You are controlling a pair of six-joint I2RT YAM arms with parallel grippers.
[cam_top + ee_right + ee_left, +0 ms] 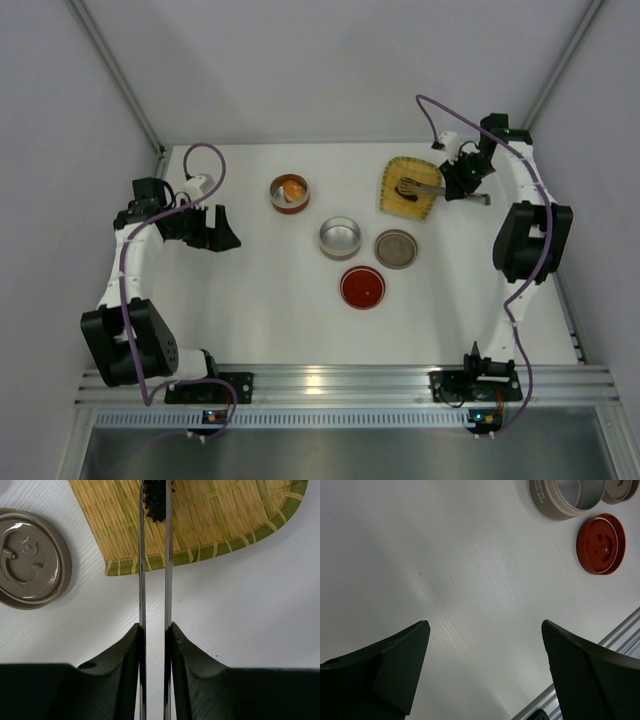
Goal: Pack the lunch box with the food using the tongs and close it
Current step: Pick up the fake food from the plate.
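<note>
1. The right gripper is pinching the tongs, with one finger pressed against each thin metal arm. Held this way, closing the gripper squeezes the tongs together.
2. In the right wrist view the tongs point toward 12 o'clock. Their two arms run either side of the black piece. The tips are cut off at the frame edge, so it cannot be told whether they already grip it.
3. The black piece lies on the yellow woven tray, which sits at about 2 o'clock on the bench in the overhead view.
4. The orange chunk sits inside the red tin, at about 11 o'clock from the bench's middle. That half of the packing looks done.
5. The silver tin stands near the middle, open. The part of its inside that shows looks empty.
6. The grey-brown lid lies just beside the silver tin at 3 o'clock, and the red lid lies near it at 5 o'clock. Both are probably set aside so the tins stay open for filling.
7. The left gripper is spread wide and holds nothing. It hovers over bare bench at 9 o'clock, well apart from the tins, likely waiting to handle the lids.
8. Count: two grippers, one pair of tongs, two food pieces, two tins, two loose lids and one tray.
</note>
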